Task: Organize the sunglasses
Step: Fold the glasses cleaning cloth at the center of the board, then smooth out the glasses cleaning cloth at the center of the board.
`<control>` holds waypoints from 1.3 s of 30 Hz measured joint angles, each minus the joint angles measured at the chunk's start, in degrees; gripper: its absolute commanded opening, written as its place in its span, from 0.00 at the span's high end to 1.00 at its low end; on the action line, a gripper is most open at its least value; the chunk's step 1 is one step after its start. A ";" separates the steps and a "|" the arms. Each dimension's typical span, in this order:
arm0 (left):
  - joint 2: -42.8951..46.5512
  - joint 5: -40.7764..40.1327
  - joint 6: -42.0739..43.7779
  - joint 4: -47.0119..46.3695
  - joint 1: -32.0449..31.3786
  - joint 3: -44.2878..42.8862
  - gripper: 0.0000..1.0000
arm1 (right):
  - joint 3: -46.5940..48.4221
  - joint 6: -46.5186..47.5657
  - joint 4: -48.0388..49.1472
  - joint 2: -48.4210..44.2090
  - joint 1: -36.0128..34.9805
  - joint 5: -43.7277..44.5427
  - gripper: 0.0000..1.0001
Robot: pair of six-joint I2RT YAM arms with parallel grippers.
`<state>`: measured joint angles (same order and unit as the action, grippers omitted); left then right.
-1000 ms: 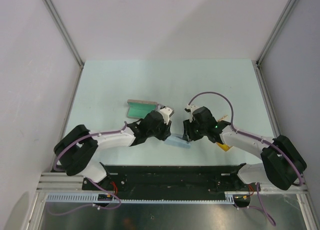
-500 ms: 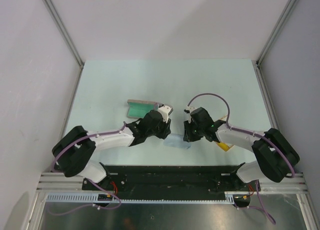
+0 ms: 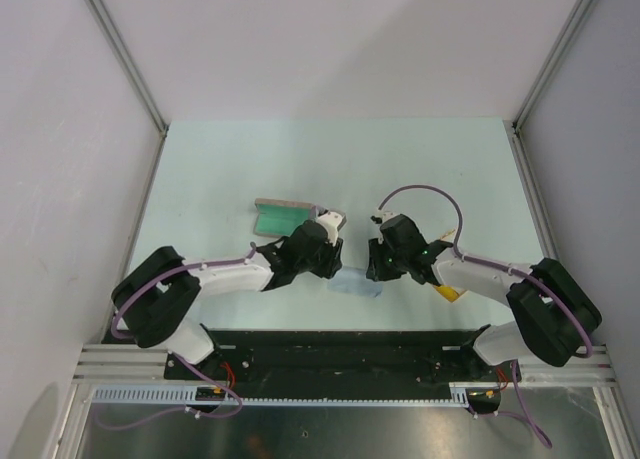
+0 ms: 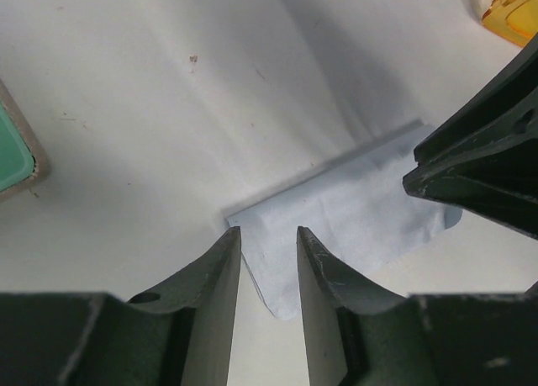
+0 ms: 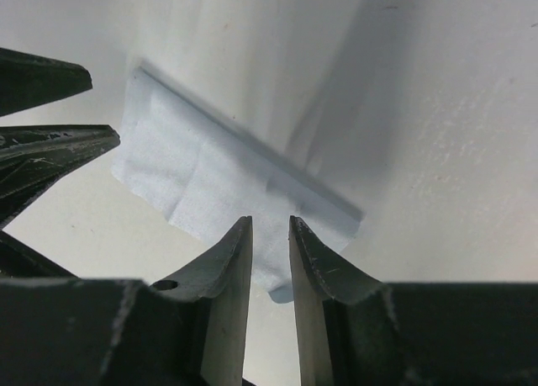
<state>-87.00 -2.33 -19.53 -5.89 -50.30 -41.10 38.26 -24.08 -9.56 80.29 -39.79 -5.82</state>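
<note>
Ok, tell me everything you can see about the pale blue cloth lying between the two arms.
The cloth is thin, pale blue, soft-looking fabric, creased and apparently folded into a rough rectangle. One long edge is lifted slightly and casts a shadow. It lies on the table. The left end effector straddles one corner and the right end effector the opposite end, jaws apart. Whether they touch it is unclear.
</note>
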 measured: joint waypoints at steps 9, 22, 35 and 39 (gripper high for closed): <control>-4.72 1.03 -0.02 0.02 0.00 -2.10 0.64 | 0.00 -2.36 -0.37 0.46 0.94 3.32 0.67; -7.69 0.96 -0.59 -0.04 0.00 -3.48 0.64 | 0.00 -3.34 -0.87 2.32 1.68 4.50 0.66; -10.71 -2.40 -1.73 -0.35 -0.11 -5.79 0.64 | 0.22 -3.74 0.94 3.30 2.82 5.90 0.67; -11.39 -3.76 -2.12 0.22 -0.09 -6.78 0.64 | 0.79 -4.00 1.40 3.93 3.13 7.23 0.67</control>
<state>-98.39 -6.09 -21.65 -5.67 -50.39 -47.88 39.05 -28.08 -8.16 84.23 -36.67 1.41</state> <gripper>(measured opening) 0.358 0.328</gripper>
